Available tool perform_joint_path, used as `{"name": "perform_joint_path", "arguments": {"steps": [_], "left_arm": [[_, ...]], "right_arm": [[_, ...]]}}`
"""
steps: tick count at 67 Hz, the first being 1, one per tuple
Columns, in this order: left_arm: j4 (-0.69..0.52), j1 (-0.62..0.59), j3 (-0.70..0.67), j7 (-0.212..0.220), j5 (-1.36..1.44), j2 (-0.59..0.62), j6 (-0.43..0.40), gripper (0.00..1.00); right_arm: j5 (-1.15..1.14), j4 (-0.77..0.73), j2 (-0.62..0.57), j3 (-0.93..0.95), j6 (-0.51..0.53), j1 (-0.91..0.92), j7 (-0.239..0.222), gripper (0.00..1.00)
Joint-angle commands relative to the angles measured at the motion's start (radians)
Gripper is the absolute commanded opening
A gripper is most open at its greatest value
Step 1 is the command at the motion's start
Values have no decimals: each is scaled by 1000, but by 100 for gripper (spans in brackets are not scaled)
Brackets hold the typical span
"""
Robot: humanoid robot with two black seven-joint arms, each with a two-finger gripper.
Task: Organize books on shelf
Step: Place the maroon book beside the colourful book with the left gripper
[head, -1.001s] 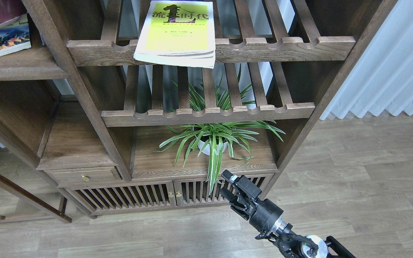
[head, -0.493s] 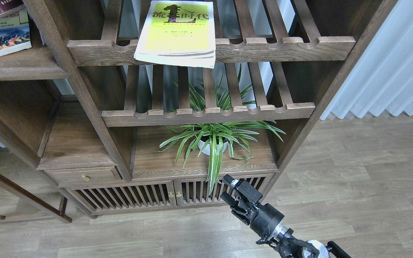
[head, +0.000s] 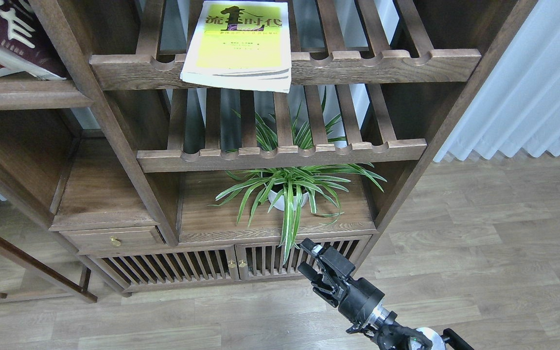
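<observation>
Right gripper hangs low in front of the cabinet doors, jaws a modest gap apart, holding nothing. Left gripper is out of frame.

Yellow-green book lies well above the jaws on the top slatted rack, front edge overhanging the rail. Risk: a nudge from below could tip it off, and a straight lift would brush the plant just above the jaws.

Maroon book sits far up-left on the solid shelf, cropped by the frame edge. A third book under it is barely visible.
</observation>
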Motion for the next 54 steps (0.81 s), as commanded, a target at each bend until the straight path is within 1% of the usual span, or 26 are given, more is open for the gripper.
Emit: {"name": "perform_joint_path", "arguments": {"steps": [1, 7, 16, 20, 30, 38, 45, 54], "left_arm": [[-63, 6, -1, 0, -3, 40, 0, 99], [-136, 15, 1, 0, -3, 84, 0, 99], [-198, 50, 11, 0, -3, 146, 0, 99], [-212, 73, 13, 0, -3, 166, 0, 99], [-261, 179, 13, 0, -3, 248, 0, 99], [-284, 242, 13, 0, -2, 282, 0, 99], [-322, 271, 13, 0, 0, 308, 0, 99], [-345, 274, 16, 0, 6, 325, 0, 99]], "right_arm": [[-1, -1, 0, 0, 0, 0, 0, 100], [0, -1, 0, 0, 0, -2, 0, 100], [-1, -1, 0, 0, 0, -2, 0, 100], [0, -1, 0, 0, 0, -2, 0, 100], [-1, -2, 0, 0, 0, -2, 0, 100], [-1, -2, 0, -2, 0, -2, 0, 100], [-1, -2, 0, -2, 0, 0, 0, 100], [-1, -2, 0, -2, 0, 3, 0, 100]]}}
